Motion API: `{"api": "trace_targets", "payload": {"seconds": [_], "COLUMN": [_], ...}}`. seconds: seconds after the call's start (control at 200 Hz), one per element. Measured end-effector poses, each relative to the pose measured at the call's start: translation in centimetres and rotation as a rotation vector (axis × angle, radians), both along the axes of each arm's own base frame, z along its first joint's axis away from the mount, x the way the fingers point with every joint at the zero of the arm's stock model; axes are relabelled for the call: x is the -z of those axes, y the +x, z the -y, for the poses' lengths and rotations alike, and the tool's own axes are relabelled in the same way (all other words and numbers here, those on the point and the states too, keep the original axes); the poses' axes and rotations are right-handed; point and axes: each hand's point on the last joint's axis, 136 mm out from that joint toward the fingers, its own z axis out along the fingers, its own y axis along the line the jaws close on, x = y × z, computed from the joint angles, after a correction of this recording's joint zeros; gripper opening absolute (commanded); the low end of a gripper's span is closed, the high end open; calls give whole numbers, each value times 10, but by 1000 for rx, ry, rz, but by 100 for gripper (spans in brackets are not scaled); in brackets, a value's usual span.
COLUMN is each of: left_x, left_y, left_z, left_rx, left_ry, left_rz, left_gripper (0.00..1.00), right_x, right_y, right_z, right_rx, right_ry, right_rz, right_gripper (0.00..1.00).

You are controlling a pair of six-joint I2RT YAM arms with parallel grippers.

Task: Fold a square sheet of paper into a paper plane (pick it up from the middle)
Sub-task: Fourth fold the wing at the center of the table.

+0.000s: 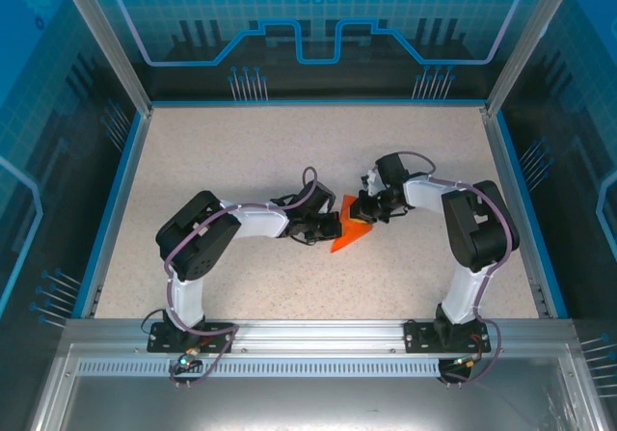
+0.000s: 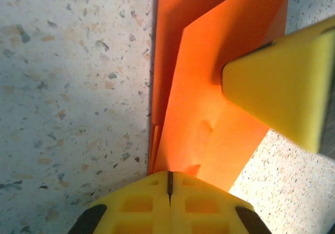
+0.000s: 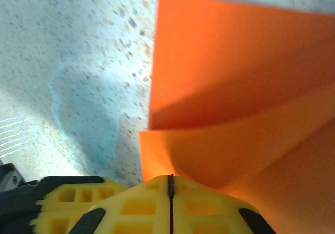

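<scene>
**A:** Where is the paper, and what does it look like?

**B:** The thin bright orange paper sheet (image 1: 349,232) sits directly between the two tools. It is folded into a creased, pointed wedge, and its surface is smooth and matte, with sharp straight edges and layers lying one over another.

**A:** What is the left gripper doing?

**B:** The left gripper (image 2: 169,177) has blocky yellow plastic fingers with a moulded lattice, and they are pressed together with only a hairline seam between them. The paper's lower edge runs right into that seam, so the gripper is pinching the sheet. One flap rises just ahead of the tips, with a small dent in it.

**A:** And the right gripper?

**B:** The right gripper (image 3: 170,180) is just starting to open, on the opposite side of the wedge. Two folded layers fan out from its tips. From the left wrist camera, its fingers (image 2: 277,92) look like a blunt yellow wedge with its tip touching the upper flap.

**A:** What is underneath?

**B:** There is a flat beige speckled stone-look table (image 1: 241,151) on either side of both tools, and the lowest layer of paper lies on it.
</scene>
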Motion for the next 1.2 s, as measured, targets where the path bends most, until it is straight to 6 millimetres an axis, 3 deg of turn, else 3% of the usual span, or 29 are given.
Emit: {"api": "trace_targets", "payload": {"seconds": [0.35, 0.565, 0.795, 1.05, 1.2], "left_x": [1, 1, 0, -3, -15], "left_y": [-1, -1, -2, -12, -10], "left_z": [-1, -1, -3, -30, -46], "left_rx": [20, 20, 20, -7, -48], "left_ry": [6, 6, 6, 7, -20], "left_rz": [15, 14, 15, -9, 1], "left_gripper": [0, 0, 0, 3, 4], "right_x": [-6, 16, 15, 16, 16], "right_y": [1, -4, -1, -18, -32], "right_z": [-8, -6, -8, -25, -42], "right_rx": [-43, -45, -46, -61, -64], "right_ry": [47, 34, 48, 50, 39], "right_rz": [26, -33, -39, -46, -60], "right_gripper": [7, 7, 7, 7, 7]}}
